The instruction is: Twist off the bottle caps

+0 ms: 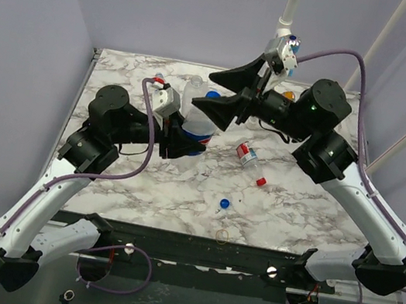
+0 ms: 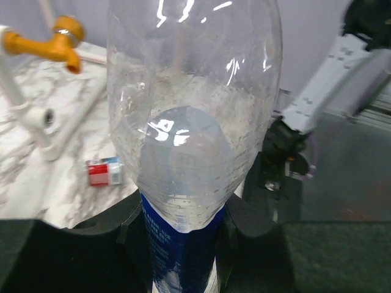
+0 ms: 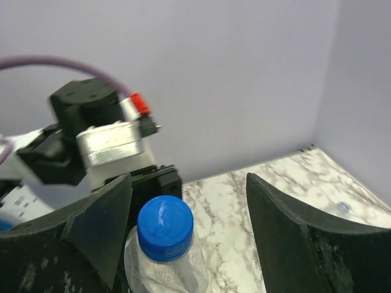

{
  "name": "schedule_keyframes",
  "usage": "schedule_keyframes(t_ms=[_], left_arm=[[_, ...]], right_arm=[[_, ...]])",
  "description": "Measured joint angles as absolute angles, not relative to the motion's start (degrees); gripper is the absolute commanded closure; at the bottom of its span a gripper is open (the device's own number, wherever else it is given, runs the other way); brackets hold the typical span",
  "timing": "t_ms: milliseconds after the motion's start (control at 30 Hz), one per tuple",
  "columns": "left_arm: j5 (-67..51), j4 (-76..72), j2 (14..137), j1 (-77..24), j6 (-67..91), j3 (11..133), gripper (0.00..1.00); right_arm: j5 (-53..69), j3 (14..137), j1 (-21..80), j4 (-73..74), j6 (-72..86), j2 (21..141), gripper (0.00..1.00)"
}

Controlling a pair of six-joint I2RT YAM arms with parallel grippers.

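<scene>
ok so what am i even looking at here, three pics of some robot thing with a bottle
It is one moment seen by three cameras. The overhead view shows two robot arms bolted at the near edge of a marble-patterned table. The other two pictures come from cameras on each wrist. The left gripper is clamped around the blue-labelled bottle, holding it upright. The right gripper is open, its fingers either side of the bottle's blue cap and not yet touching it. On the table lie a small red-labelled bottle with its red cap on, a loose blue cap and a yellowish rubber band.
</scene>
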State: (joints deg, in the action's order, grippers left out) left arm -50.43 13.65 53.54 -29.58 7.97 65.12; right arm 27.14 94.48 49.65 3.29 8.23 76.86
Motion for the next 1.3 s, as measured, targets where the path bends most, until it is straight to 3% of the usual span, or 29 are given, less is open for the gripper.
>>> schedule_keyframes(t_ms=[200, 433, 667, 833, 1000, 1133, 1300], left_arm=[[-35.6, 14.7, 53.5, -29.6, 0.2, 63.2, 0.96], [-25.4, 15.6, 53.6, -29.5, -4.3, 62.9, 0.96], [-22.3, 15.7, 53.8, -29.4, -5.3, 62.6, 0.96], [-22.0, 15.6, 53.8, -29.4, -5.3, 62.3, 0.96], [-24.9, 15.6, 53.7, -29.4, -3.9, 62.2, 0.97], [-34.7, 15.8, 53.0, -29.2, -1.1, 62.2, 0.98], [-49.3, 15.5, 53.1, -29.5, 4.4, 64.5, 0.99]], right_arm=[[13.4, 99.3, 49.5, 6.6, 11.6, 81.3, 0.31], [7.7, 103.0, 49.5, 10.2, 14.9, 85.9, 0.41], [7.3, 103.1, 49.8, 10.8, 17.5, 87.2, 0.82], [7.5, 102.2, 49.9, 10.0, 17.6, 86.9, 0.97], [12.3, 99.0, 49.6, 6.6, 16.0, 85.2, 0.98], [21.3, 93.3, 48.9, 1.7, 13.1, 80.5, 0.81], [32.1, 89.4, 49.1, -2.3, 10.9, 75.0, 0.79]])
